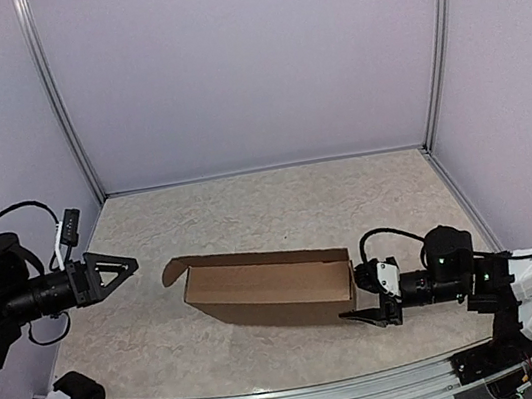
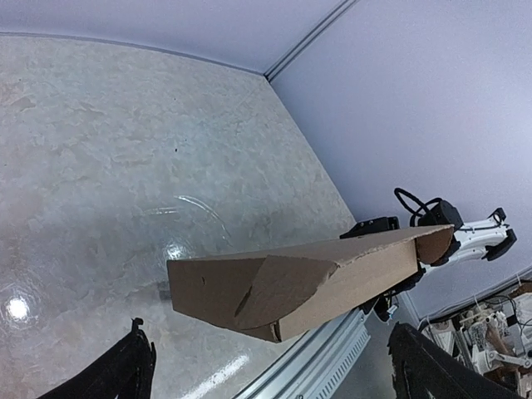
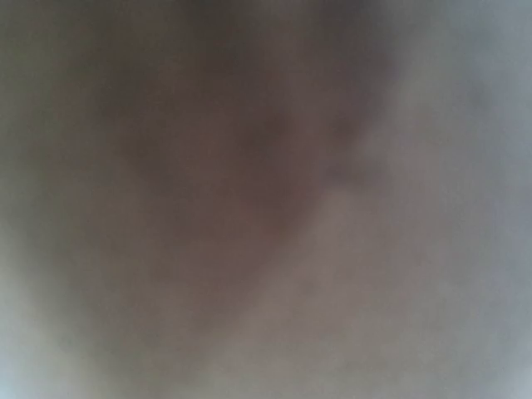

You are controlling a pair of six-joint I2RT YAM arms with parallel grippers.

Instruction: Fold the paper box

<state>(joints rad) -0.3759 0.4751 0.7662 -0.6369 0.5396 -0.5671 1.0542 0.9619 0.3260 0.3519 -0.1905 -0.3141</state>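
The paper box (image 1: 260,286) is a long brown cardboard trough with its top open, held up over the middle of the table. A small flap sticks out at its left end. My left gripper (image 1: 127,267) hovers open to the left of that end, a clear gap away. In the left wrist view the box (image 2: 332,274) runs away from the camera between my spread fingers (image 2: 133,366). My right gripper (image 1: 367,295) is at the box's right end, one finger above the end wall and one below it, shut on it. The right wrist view is only a brown-grey blur.
A marbled tabletop (image 1: 278,208) is walled by pale panels at the back and sides. A metal rail (image 1: 307,395) runs along the near edge between the arm bases. A black cable loops from the left arm (image 1: 5,215).
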